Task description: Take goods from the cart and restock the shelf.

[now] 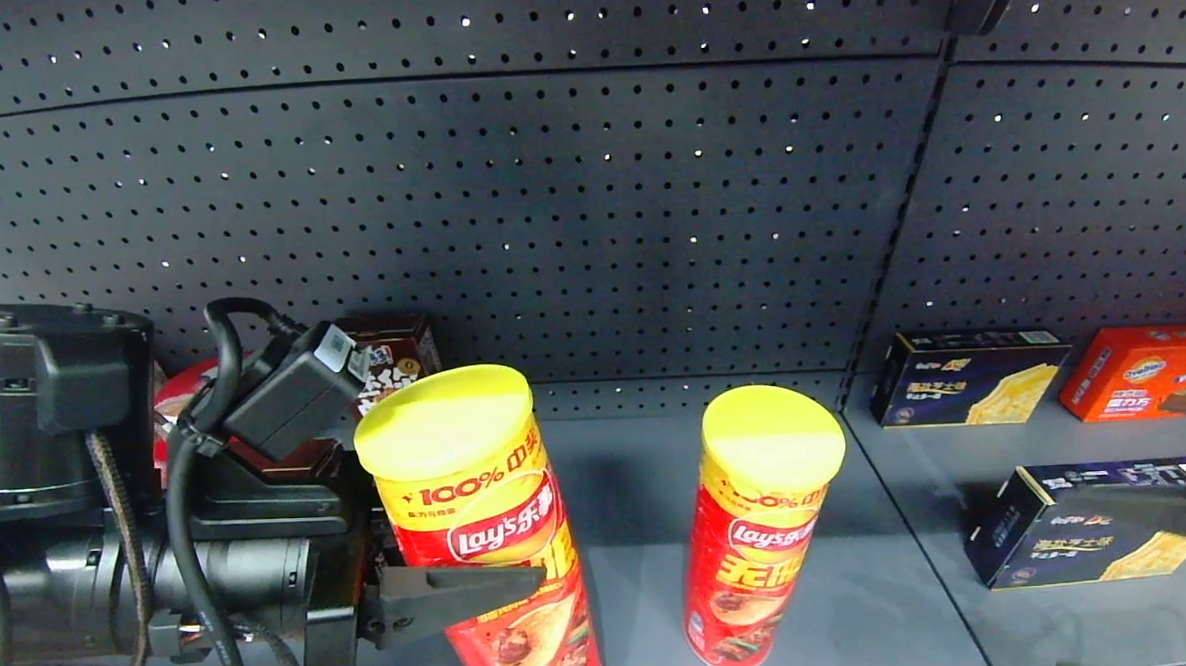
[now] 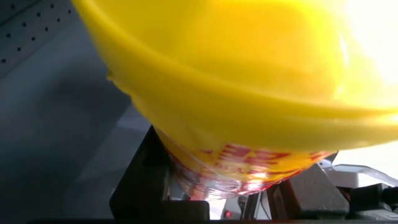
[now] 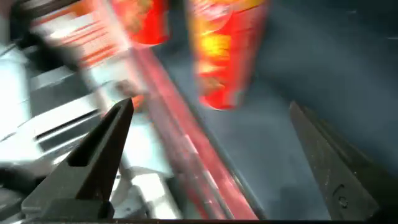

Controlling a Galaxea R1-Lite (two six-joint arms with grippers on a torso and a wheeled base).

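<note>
Shelf (image 1: 639, 471) check, left to right. The left gripper (image 1: 504, 582) is clamped around a red chips can (image 1: 465, 499) with a yellow lid, near the shelf's front left and leaning a bit. Can't tell if its base touches down. A brown box (image 1: 401, 349) sits behind it by the back edge. A second chips can (image 1: 762, 536) stands upright mid-shelf, well apart from the first.

On the right there's a back dark box (image 1: 965, 377), an orange box (image 1: 1150, 374) just beside it, and a front dark box (image 1: 1092, 536) nearer the front edge. The right gripper (image 3: 211, 155) has its fingers spread wide, with nothing between them.
</note>
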